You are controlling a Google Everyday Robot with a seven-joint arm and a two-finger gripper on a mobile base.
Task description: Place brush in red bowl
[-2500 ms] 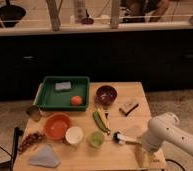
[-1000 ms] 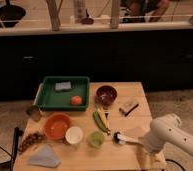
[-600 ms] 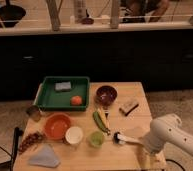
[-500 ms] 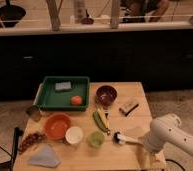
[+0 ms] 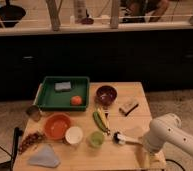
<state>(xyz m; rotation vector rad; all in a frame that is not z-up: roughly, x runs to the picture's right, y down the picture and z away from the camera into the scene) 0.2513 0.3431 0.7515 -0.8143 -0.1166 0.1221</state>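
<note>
The brush lies on the wooden table (image 5: 135,95) near the front right. Its small dark round head (image 5: 117,137) points left, and its white handle (image 5: 131,142) runs right toward my arm. My gripper (image 5: 143,148) is at the right end of the handle, low over the table and mostly covered by the white arm (image 5: 167,132). The red bowl (image 5: 57,126) sits empty at the front left, about a bowl's width and a half left of the brush head.
A green tray (image 5: 47,97) at the back left holds a sponge (image 5: 63,86) and an orange (image 5: 76,100). Also on the table are a dark maroon bowl (image 5: 106,94), a tan block (image 5: 128,106), a banana and green vegetable (image 5: 101,121), a white cup (image 5: 74,134), a green cup (image 5: 96,138) and a blue cloth (image 5: 44,156).
</note>
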